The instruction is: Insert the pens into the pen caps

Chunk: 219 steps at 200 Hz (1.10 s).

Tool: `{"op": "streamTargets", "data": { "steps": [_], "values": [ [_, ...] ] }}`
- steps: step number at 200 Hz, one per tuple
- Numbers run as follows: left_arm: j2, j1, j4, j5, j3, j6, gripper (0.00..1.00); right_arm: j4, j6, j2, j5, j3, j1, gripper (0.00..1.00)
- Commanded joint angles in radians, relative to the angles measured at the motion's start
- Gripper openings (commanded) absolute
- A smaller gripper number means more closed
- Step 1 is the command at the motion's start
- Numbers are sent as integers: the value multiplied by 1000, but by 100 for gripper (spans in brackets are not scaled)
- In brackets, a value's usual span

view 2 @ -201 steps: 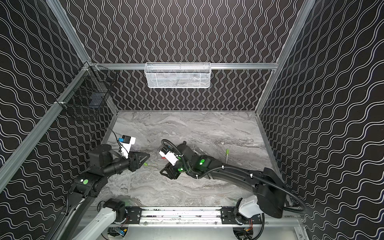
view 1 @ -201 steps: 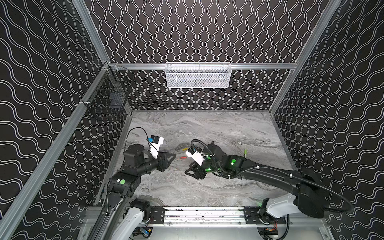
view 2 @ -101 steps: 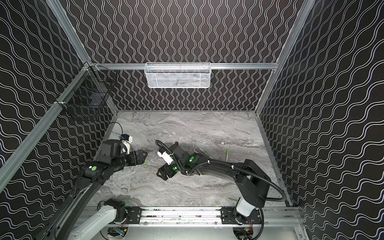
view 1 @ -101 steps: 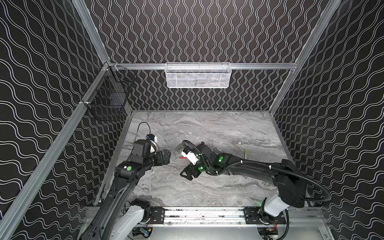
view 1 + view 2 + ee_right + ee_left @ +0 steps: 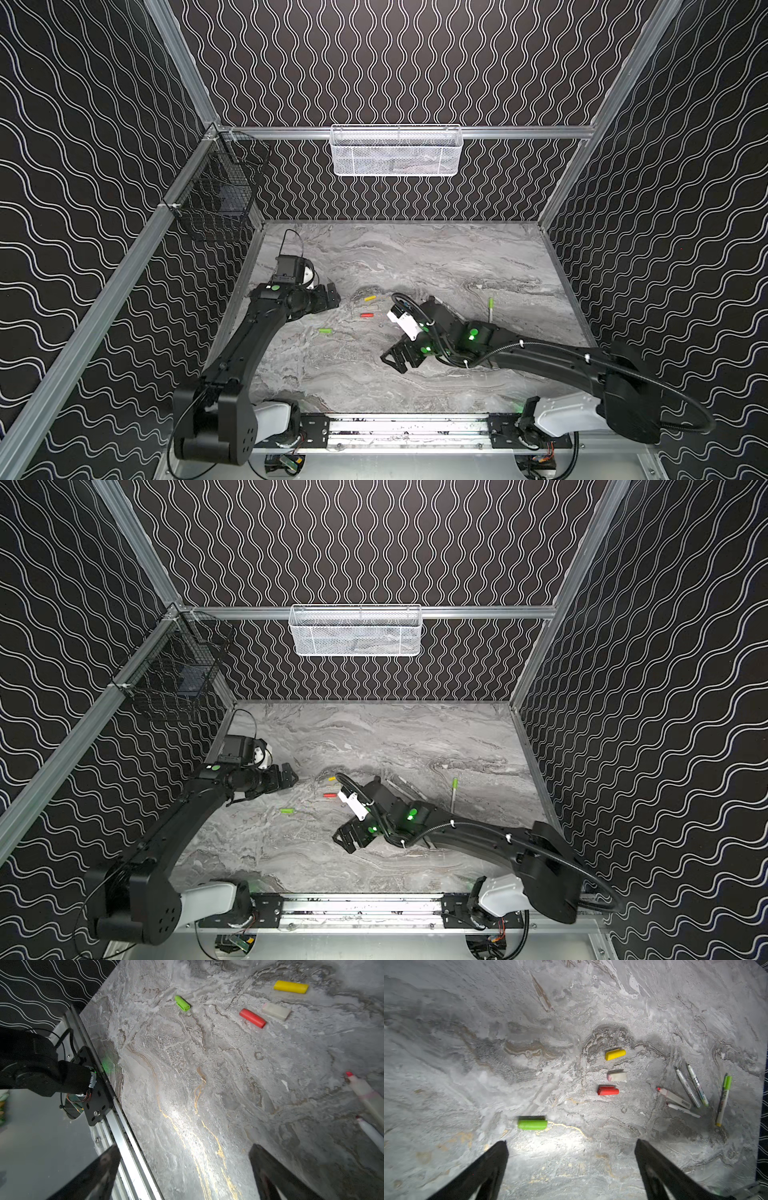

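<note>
Marble tabletop (image 5: 415, 257): four caps (image 5: 608, 1091) and four bare pens (image 5: 686, 1086) are left apart.
Done: one pen (image 5: 723, 1101) is seen green-capped.
Left gripper (image 5: 571, 1142), right gripper (image 5: 184, 1147): spread wide, nothing held.

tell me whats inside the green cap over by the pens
One pen is pushed into that green cap, its barrel sticking out to a yellow far end. The tip inside is covered.

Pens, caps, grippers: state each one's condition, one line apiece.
Yellow plastic cap: loose, lying flat.
Grey-white plastic cap: loose, lying flat.
Red plastic cap: loose, lying flat.
Bright green plastic cap: loose, lying flat.
Slim white pen with green top: capped.
Four slim pale pens: uncapped, lying flat.
Left gripper: open, empty.
Right gripper: open, empty.
</note>
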Motion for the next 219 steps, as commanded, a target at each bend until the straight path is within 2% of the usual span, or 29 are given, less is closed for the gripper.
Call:
{"op": "streamTargets", "data": {
  "steps": [1,51,81,181,219],
  "values": [
    [65,4,103,87,6,-54,99,8,25,-58,55,-34,1,99],
    [163,3,211,118,-50,-116,99,-17,26,-200,115,-112,1,100],
    [187,-6,236,128,-87,-132,98,-28,23,-232,135,-132,0,100],
    [128,-93,213,114,-192,-171,98,-20,-1,-209,162,-126,0,100],
    [36,-95,151,65,-226,-195,98,-17,-1,-217,168,-145,0,100]
  ]
}}
